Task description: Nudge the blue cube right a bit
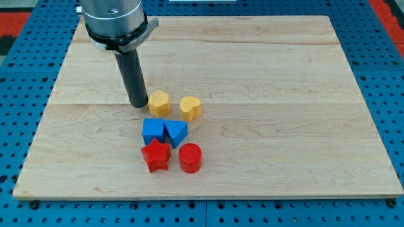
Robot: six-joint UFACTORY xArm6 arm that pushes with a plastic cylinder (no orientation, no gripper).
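The blue cube (153, 130) lies near the middle of the wooden board (284, 94), touching a blue triangular block (177, 132) on its right. My tip (138, 104) rests on the board just above and slightly left of the blue cube, and right beside the left side of a yellow hexagonal block (159, 102). A small gap separates my tip from the blue cube.
A yellow heart-shaped block (190, 108) lies right of the yellow hexagon. A red star block (156, 156) and a red cylinder (190, 157) lie just below the blue blocks. The board sits on a blue pegboard surface (19, 94).
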